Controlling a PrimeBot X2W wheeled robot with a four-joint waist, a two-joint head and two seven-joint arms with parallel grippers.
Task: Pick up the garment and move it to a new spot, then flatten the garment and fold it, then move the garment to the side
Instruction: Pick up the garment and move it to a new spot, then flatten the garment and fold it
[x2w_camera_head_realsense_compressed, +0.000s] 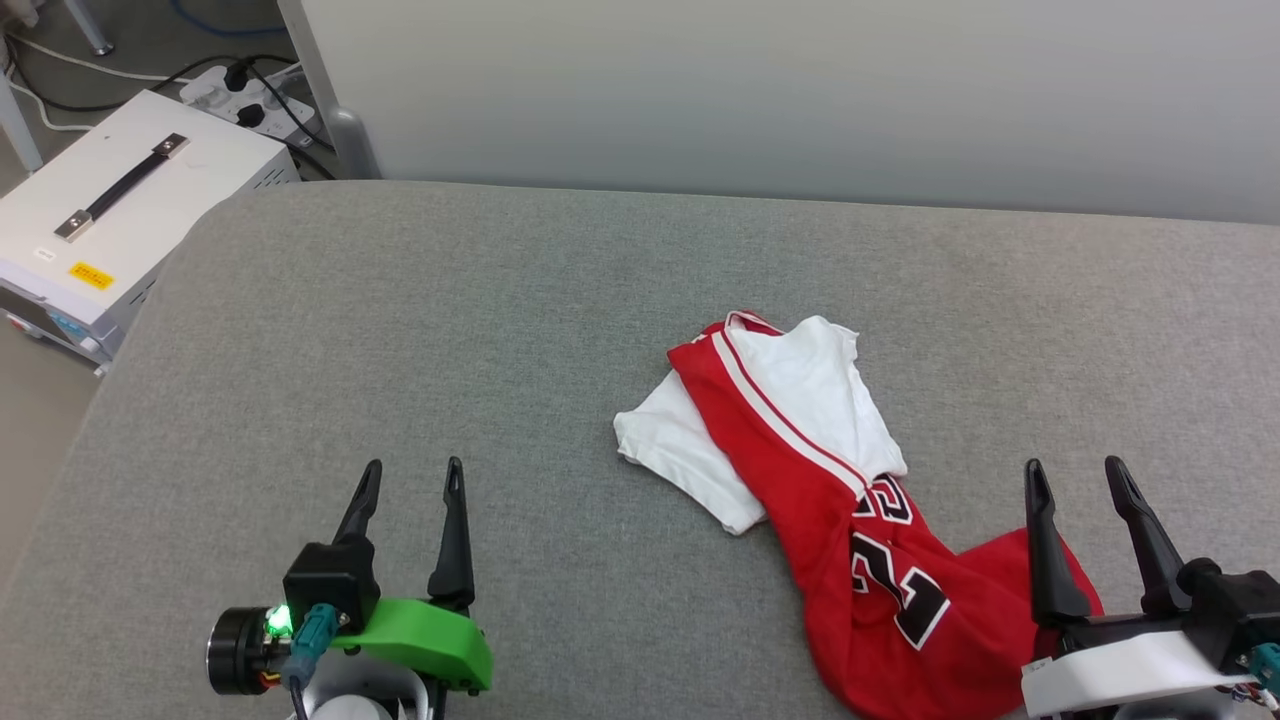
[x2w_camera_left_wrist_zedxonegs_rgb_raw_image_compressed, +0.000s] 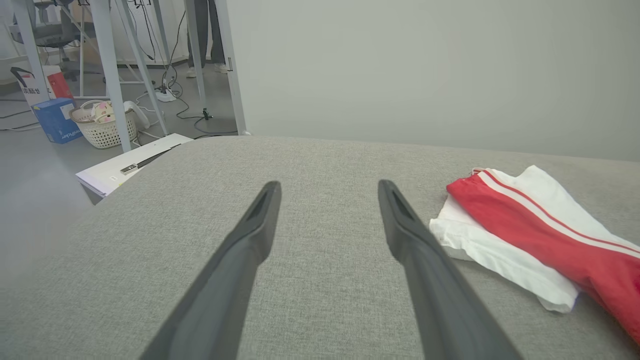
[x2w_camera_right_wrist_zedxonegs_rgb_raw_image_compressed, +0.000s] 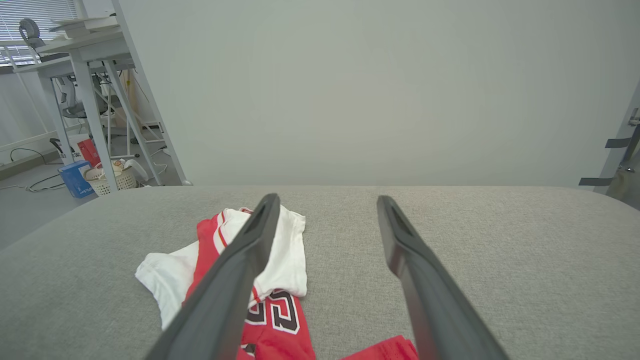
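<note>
From the head view, the garment (x2w_camera_head_realsense_compressed: 800, 450) lies crumpled on the grey fabric-covered table (x2w_camera_head_realsense_compressed: 450, 300), right of centre. Its white sleeves are at the far end and its red body with the black "23" runs toward the near right edge. The left gripper (x2w_camera_head_realsense_compressed: 413, 465) sits at the near left, well apart from the cloth, with its fingers wide and holding nothing. The right gripper (x2w_camera_head_realsense_compressed: 1074, 465) is at the near right with wide, empty fingers, just beside the red hem. A white box (x2w_camera_head_realsense_compressed: 130, 200) with a black handle stands on the floor beyond the table's far left corner. In the left wrist view, the left gripper (x2w_camera_left_wrist_zedxonegs_rgb_raw_image_compressed: 328, 185) spreads over bare table, and the garment (x2w_camera_left_wrist_zedxonegs_rgb_raw_image_compressed: 525, 225) lies to its right. In the right wrist view, the right gripper (x2w_camera_right_wrist_zedxonegs_rgb_raw_image_compressed: 326, 198) is spread wide, and the garment (x2w_camera_right_wrist_zedxonegs_rgb_raw_image_compressed: 287, 265) lies behind its left finger.
</note>
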